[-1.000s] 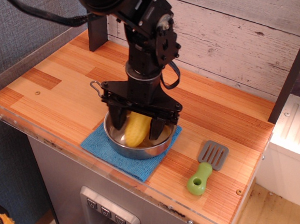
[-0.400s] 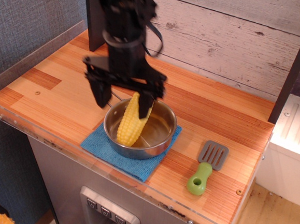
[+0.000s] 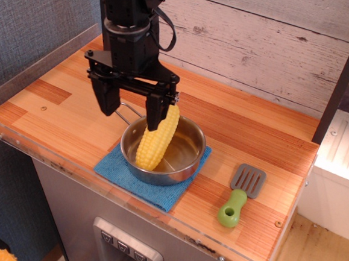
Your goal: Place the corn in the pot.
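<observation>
The yellow corn point(image 3: 157, 141) lies in the shiny steel pot point(image 3: 184, 161), leaning with its tip up over the pot's back-left rim. The pot stands on a blue cloth point(image 3: 139, 181) near the table's front edge; its wire handle point(image 3: 126, 109) sticks out to the back left. My gripper point(image 3: 131, 108) is open and empty, raised above and to the left of the pot. Its right finger point(image 3: 155, 112) stands just left of the corn's upper end; I cannot tell whether it touches it.
A grey spatula with a green handle point(image 3: 241, 195) lies to the right of the pot. A dark post point(image 3: 342, 71) rises at the back right. A white plank wall point(image 3: 260, 34) runs behind the wooden table point(image 3: 62, 97).
My gripper has let go of the corn, risen out of the pot and moved left and back. The corn stays in the pot, leaning on its rim.
</observation>
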Controlling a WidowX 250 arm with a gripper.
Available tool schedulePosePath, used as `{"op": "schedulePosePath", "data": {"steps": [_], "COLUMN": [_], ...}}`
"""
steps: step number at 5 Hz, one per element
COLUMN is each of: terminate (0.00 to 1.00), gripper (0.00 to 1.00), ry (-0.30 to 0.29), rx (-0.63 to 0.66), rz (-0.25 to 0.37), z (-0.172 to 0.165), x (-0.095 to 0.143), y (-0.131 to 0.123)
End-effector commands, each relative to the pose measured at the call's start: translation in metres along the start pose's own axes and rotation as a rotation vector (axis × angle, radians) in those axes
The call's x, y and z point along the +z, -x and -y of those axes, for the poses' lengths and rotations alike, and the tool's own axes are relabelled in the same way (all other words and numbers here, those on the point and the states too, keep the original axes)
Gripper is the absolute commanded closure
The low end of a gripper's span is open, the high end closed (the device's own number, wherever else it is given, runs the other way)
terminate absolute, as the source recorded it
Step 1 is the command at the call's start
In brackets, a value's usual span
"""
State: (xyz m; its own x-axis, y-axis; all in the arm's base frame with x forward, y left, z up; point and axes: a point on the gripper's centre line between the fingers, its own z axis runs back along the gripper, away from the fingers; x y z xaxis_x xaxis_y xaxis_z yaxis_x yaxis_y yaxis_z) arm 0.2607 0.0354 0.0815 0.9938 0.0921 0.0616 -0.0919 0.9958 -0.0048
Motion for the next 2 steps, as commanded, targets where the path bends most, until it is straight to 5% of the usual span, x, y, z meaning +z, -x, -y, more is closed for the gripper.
{"op": "schedulePosePath", "data": {"steps": [1,2], "terminate": [0.0,1.0], "gripper": [0.0,0.0], "ry": [-0.039,-0.039], "rx": [-0.022,-0.022], "rz": [0.066,0.066], "z": [-0.0068,-0.0068], "x": [0.0231,0.0231], "y": [0.0031,0.0031]}}
